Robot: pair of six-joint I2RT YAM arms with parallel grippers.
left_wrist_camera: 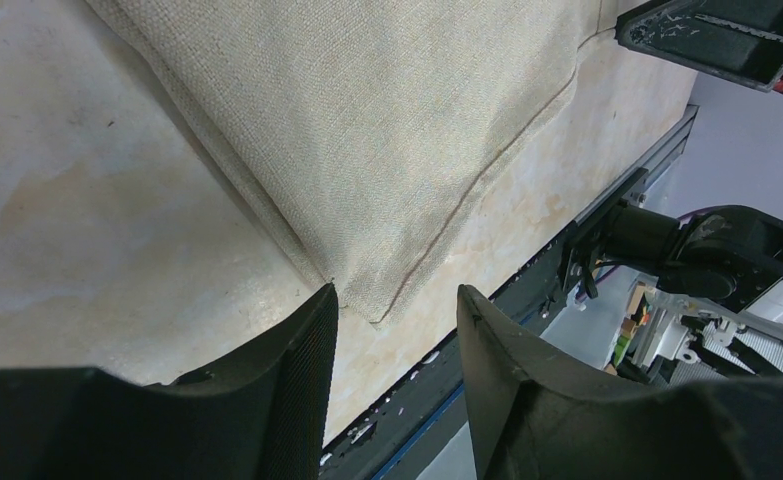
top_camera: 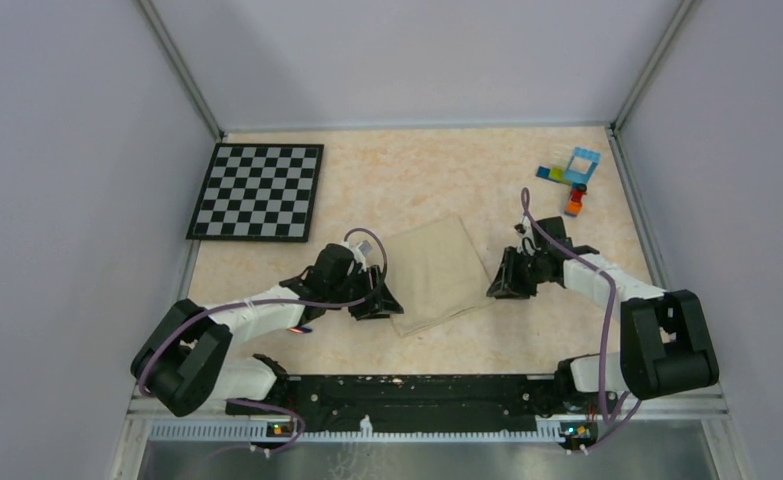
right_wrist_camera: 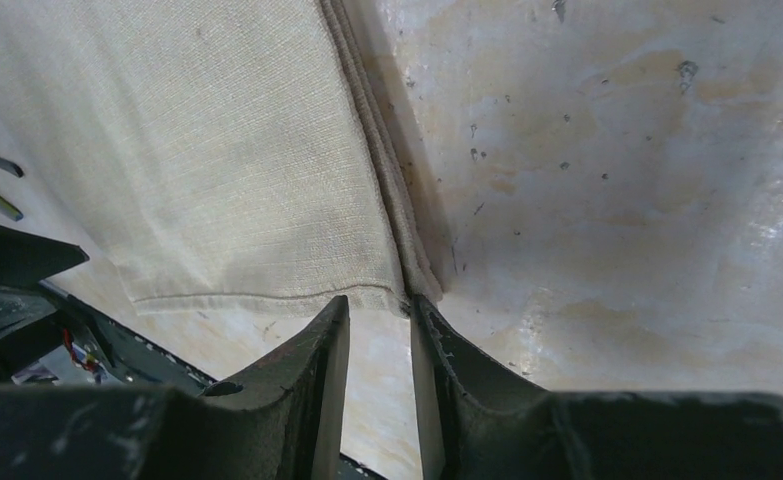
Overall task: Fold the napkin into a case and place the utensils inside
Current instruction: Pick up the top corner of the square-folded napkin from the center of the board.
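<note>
Napkin lies flat mid-tabletop, turned at an angle, between the two arms. The edges look doubled in both wrist views, so I read it as partly folded, with no case formed yet. I can't pick out the utensils for certain.

Left fingers: apart, straddling the napkin's near corner, nothing clamped. The corner sits closer to one finger than to the other.

Right fingers: narrow gap with tabletop showing through it, not clamped on anything. The napkin's other near corner sits right at the tips, its thick layered hem against one tip.

Risks as I see them:
- Left closes off-centre: it catches a sliver of corner, or only the top layer, and the cloth slips out on the lift.
- Right gap is tight: the tips may shove the hem forward instead of taking it, bunching the edge.
- The stacked layers could split if only one gets pinched, which undoes the fold.
- Uneven grip or lift between the arms would skew the next fold and leave a crooked case.
- Tips sit low, so they could drag on the tabletop.

Chequered board and toy bricks are well apart from the napkin, so neither is a factor.
</note>
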